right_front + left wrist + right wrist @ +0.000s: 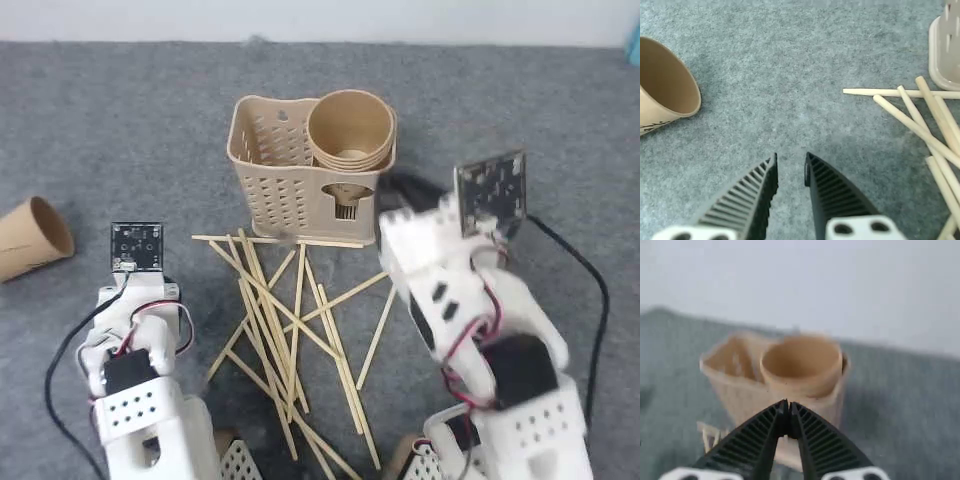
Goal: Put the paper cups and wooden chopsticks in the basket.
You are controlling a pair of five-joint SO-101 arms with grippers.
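left pincer (790,157) slightly parted, low | right pincer (788,403) closed, aloft

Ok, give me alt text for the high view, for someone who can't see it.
A tan basket holding a stack of paper cups stands on a grey mat, with wooden chopsticks scattered in front of it between the left arm and the right arm. Another paper cup lies on its side near the picture's left edge.
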